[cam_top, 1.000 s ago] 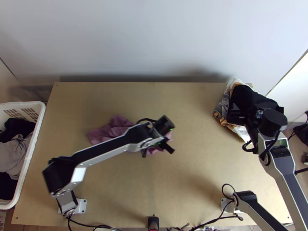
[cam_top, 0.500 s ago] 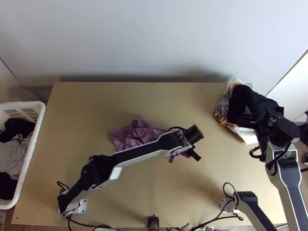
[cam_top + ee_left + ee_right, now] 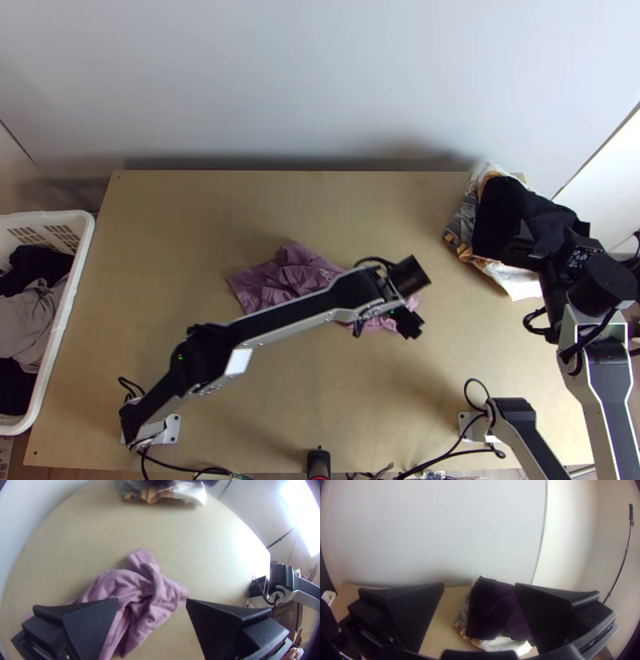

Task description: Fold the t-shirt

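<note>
In the top view, the mauve t-shirt (image 3: 294, 276) lies bunched and creased at the middle of the frame, its left part fanned out flatter. It sits farther right than in the earliest frame, and its right end now shows more around the left gripper (image 3: 408, 320), right of centre. That gripper has moved right too, mostly between the two earlier frames, and only slightly since. The left arm crosses in front of part of the shirt. At the right, the right gripper (image 3: 548, 244) has shifted a little right and down; it is over or beside the pile of folded cloths (image 3: 500, 208), which has kept its place.

In the left wrist view, the fingers stand wide apart with nothing pinched between them. The shirt's rumpled end lies between and beyond them, running behind the finger at lower left; its rounded edge comes close to the tip of the finger at lower right.

In the right wrist view, the fingers are also spread wide and grip nothing; the pile shows in the gap, lower centre, partly behind the right-hand finger.
</note>
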Available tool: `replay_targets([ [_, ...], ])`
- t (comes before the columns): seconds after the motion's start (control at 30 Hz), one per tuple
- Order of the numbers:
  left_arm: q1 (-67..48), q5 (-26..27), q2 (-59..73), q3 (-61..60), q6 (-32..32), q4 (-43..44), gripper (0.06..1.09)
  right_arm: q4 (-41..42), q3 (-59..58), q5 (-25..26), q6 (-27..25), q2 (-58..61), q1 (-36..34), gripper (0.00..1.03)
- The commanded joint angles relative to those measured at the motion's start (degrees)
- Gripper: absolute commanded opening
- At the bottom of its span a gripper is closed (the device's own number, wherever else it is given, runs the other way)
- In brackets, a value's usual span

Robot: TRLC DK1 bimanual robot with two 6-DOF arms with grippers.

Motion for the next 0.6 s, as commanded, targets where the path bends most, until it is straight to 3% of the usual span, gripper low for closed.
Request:
replay_targets([
  [0.0,6.4,0.3,-6.5,0.0,2.4,-8.1,1.04,-1.1,-1.4,-0.1,1.0,-1.0,1.6,0.98],
  [0.27,18.6,0.3,-20.1,-12.2,6.0,-6.2,1.04,-4.4,-7.7,-2.9,8.5,-0.7,8.1,0.97],
  [0.57,24.2,-0.4,-30.9,-26.4,5.8,-2.8,1.04,-7.7,-10.8,-3.4,10.4,4.0,18.7,0.97],
])
